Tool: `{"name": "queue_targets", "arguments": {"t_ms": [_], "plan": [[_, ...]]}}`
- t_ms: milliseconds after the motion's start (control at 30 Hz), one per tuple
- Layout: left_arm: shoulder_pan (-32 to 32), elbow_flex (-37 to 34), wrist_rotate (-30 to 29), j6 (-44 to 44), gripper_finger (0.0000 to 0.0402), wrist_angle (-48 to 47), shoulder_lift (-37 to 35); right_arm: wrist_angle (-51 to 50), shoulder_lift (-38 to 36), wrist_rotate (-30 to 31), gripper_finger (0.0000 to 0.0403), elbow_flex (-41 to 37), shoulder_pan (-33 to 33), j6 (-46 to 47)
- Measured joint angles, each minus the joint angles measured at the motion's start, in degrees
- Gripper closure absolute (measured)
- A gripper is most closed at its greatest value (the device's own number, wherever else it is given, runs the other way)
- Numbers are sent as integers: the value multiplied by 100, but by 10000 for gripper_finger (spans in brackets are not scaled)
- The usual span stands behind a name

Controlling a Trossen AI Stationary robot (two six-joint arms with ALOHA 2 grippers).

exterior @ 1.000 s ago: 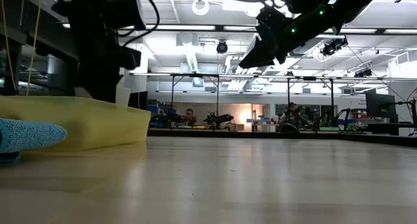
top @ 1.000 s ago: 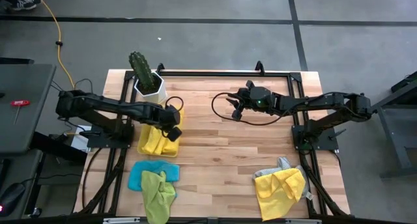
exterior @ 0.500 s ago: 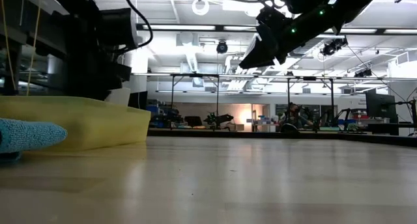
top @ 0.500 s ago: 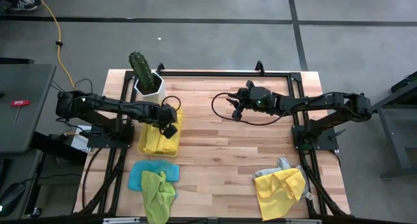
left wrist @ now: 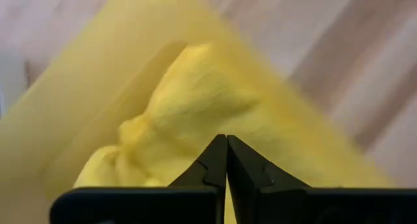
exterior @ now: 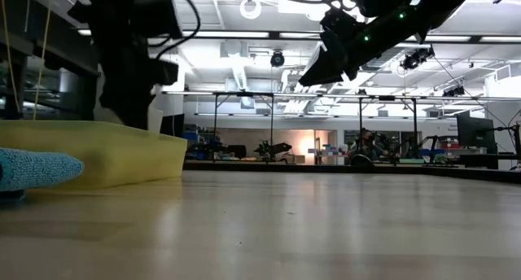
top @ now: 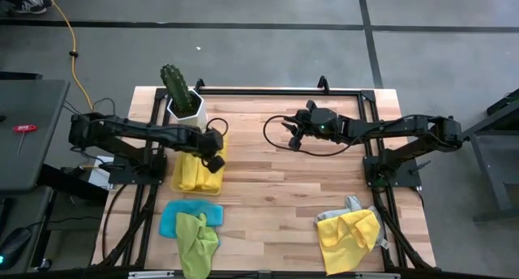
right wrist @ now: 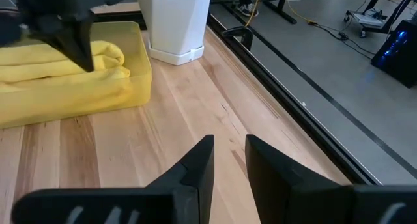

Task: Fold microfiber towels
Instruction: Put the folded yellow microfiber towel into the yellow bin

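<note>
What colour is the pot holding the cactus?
White: the angular plant pot shows best in the right wrist view, beside the translucent yellow plastic tray.

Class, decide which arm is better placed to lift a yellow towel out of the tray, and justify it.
Left. The left gripper, fingers shut and empty, hangs directly over the yellow towels in the tray; the right gripper hovers over bare table.

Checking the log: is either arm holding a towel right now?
Neither: left gripper, fingers shut and empty, hangs over the yellow towel in the yellow plastic tray; right gripper open, empty.

Towels (top: 199,174) in tray (top: 178,184), left hand (top: 216,160) above.
</note>
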Motion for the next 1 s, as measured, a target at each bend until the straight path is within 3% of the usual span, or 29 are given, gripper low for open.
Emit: {"name": "queue_targets", "arguments": {"t_ms": [233,500,800,1000], "plan": [[-857,114,661,-443,402,-304,-102,-108,2,0,324,-2,4,17],[-1854,114,704,-1153,402,-453,-70,-179,2,0,324,-2,4,93],[-2304,81,551,-1532,401,-933,116,-172,2,0,324,-2,4,126],[-2293,-458,698,-1680,401,-813,129,-181,2,1,324,-2,4,126]]}}
